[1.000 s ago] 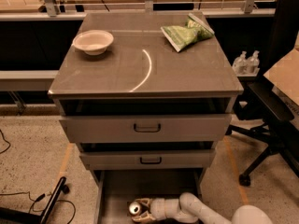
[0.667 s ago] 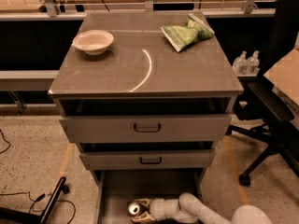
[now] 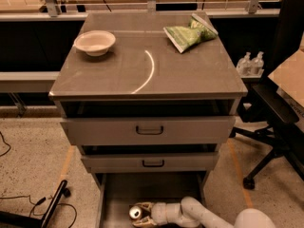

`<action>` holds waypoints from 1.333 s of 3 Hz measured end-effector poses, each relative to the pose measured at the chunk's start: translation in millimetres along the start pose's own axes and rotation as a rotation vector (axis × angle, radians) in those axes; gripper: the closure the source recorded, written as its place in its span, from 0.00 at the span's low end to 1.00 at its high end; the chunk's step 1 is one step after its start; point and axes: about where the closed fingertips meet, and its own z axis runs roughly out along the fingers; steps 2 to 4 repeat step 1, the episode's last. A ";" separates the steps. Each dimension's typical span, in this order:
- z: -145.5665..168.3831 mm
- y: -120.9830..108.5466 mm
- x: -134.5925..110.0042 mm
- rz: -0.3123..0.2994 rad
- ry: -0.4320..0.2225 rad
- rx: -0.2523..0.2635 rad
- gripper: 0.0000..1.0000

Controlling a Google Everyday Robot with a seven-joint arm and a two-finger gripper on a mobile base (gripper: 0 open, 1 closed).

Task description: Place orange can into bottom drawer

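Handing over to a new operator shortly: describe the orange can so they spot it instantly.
Start at the grey cabinet and go down to its bottom drawer, pulled open below two handled drawers. The orange can sits at its front, at the tip of the gripper; its shiny silver top is the only metallic glint down there.

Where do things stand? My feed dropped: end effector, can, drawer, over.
End effector down inside open bottom drawer, at orange can. Can on drawer floor. No obstruction visible.
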 end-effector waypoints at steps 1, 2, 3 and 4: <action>2.1 1.5 -0.4 0.001 -0.002 -0.003 0.00; 2.1 1.5 -0.4 0.001 -0.002 -0.003 0.00; 2.1 1.5 -0.4 0.001 -0.002 -0.003 0.00; 2.1 1.5 -0.4 0.001 -0.002 -0.003 0.00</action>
